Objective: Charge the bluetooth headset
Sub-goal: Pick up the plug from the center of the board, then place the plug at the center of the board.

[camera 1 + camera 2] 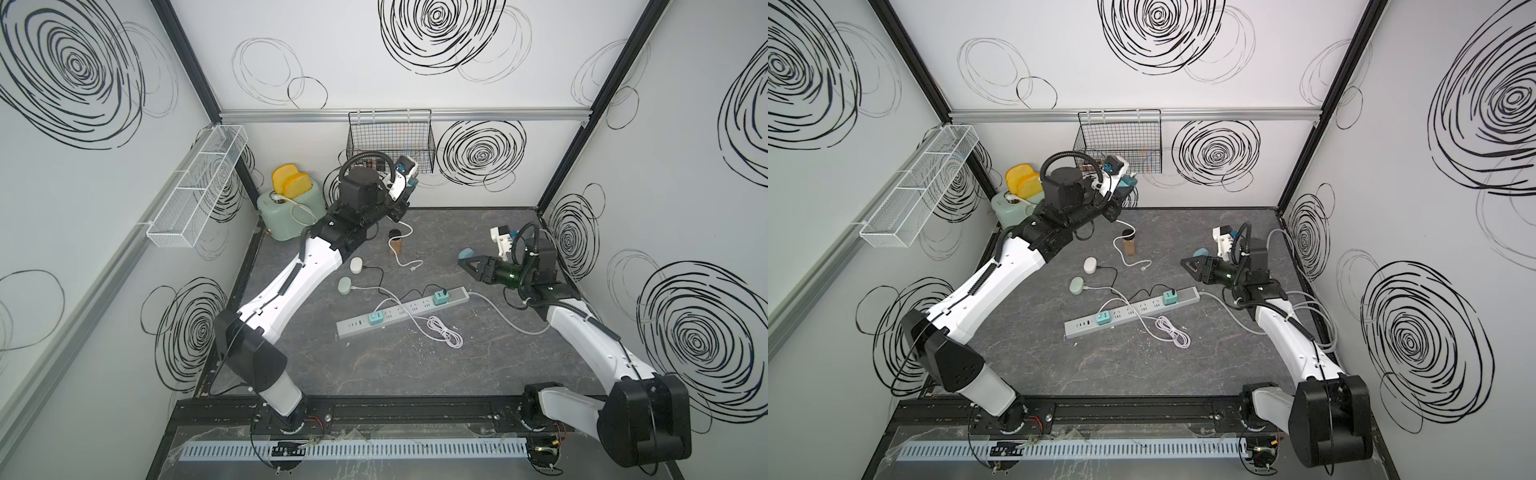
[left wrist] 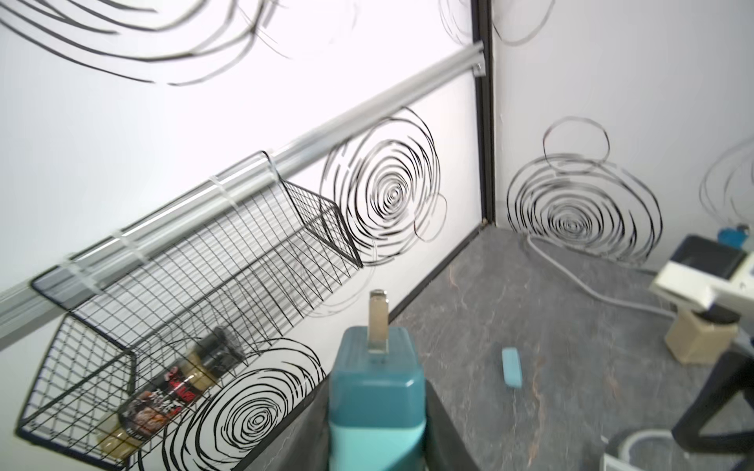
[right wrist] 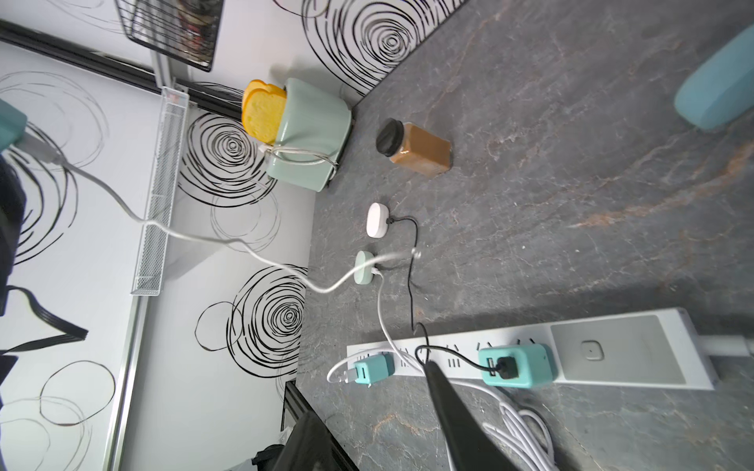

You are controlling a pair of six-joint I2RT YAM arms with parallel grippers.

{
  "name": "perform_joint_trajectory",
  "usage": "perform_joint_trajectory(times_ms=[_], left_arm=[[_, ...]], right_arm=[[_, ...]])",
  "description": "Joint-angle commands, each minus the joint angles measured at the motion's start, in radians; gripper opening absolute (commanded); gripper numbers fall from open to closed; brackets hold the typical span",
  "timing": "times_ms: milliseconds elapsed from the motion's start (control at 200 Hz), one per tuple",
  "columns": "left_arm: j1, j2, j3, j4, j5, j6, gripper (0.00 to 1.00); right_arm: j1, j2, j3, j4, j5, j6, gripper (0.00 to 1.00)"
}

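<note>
Teal charger (image 2: 375, 387) is filling the left wrist view, prongs pointing out ahead of the jaws. Left gripper (image 2: 377, 448) is clamping it by its sides, high off the table. White cable (image 3: 140, 220) is trailing from the charger's back end down toward the table. Black wire basket (image 2: 326, 220) is hanging just beside these jaws.

Right gripper (image 1: 467, 269) is hovering low, jaws standing apart, nothing between them. Teal headset case (image 1: 466, 252) is lying flat on the table just beside the right jaws, not touching them. Power strip (image 3: 612, 350) is lying ahead of the right jaws.
</note>
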Motion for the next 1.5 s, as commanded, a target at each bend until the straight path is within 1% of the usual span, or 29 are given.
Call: perform_joint_trajectory(times_ms=[0,50,120,205,295,400,465,565,626,736,791,991,1181,1241,1331,1426,1496], left_arm=[[-0.022,-0.020,-0.018,0.152,-0.086,-0.100,0.00],[-0.039,-0.030,-0.017,0.169,-0.120,-0.092,0.00],[-0.053,-0.042,-0.017,0.189,-0.128,-0.107,0.00],[-0.063,-0.048,-0.001,0.194,-0.150,-0.148,0.00],[-0.084,-0.033,0.073,0.117,-0.243,-0.205,0.00],[-0.110,-0.018,0.165,-0.007,-0.322,-0.254,0.00],[-0.124,-0.026,0.182,-0.050,-0.363,-0.283,0.00],[-0.137,-0.046,0.195,-0.097,-0.404,-0.338,0.00],[-0.138,-0.050,0.213,-0.135,-0.401,-0.378,0.00],[-0.138,-0.066,0.221,-0.173,-0.388,-0.434,0.00],[-0.139,-0.075,0.215,-0.175,-0.383,-0.448,0.00],[-0.136,-0.090,0.222,-0.179,-0.375,-0.495,0.00],[-0.128,-0.088,0.237,-0.199,-0.356,-0.533,0.00],[-0.123,-0.091,0.237,-0.203,-0.349,-0.548,0.00],[-0.119,-0.097,0.242,-0.206,-0.336,-0.572,0.00],[-0.116,-0.097,0.252,-0.219,-0.315,-0.601,0.00],[-0.116,-0.098,0.257,-0.230,-0.291,-0.626,0.00]], right_arm=[[0.013,-0.050,-0.030,0.075,-0.012,-0.017,0.48],[0.022,-0.061,-0.042,0.087,-0.020,-0.019,0.49],[0.025,-0.073,-0.056,0.098,-0.037,-0.016,0.50],[0.034,-0.080,-0.068,0.099,-0.049,-0.029,0.48],[0.045,-0.098,-0.099,0.124,-0.025,-0.081,0.43],[0.050,-0.129,-0.164,0.227,0.022,-0.122,0.37],[0.055,-0.146,-0.198,0.274,0.049,-0.149,0.35],[0.060,-0.159,-0.219,0.293,0.042,-0.208,0.35],[0.064,-0.162,-0.223,0.299,0.023,-0.232,0.37],[0.074,-0.168,-0.224,0.331,-0.047,-0.259,0.43],[0.084,-0.167,-0.217,0.329,-0.048,-0.270,0.45],[0.146,-0.128,-0.186,0.307,-0.036,-0.354,0.44],[0.192,-0.065,-0.181,0.337,-0.011,-0.356,0.44],[0.205,-0.052,-0.187,0.360,0.020,-0.354,0.42],[0.215,-0.034,-0.191,0.390,0.057,-0.331,0.44],[0.216,-0.004,-0.182,0.402,0.049,-0.314,0.44],[0.216,0.018,-0.176,0.409,0.045,-0.299,0.47]])
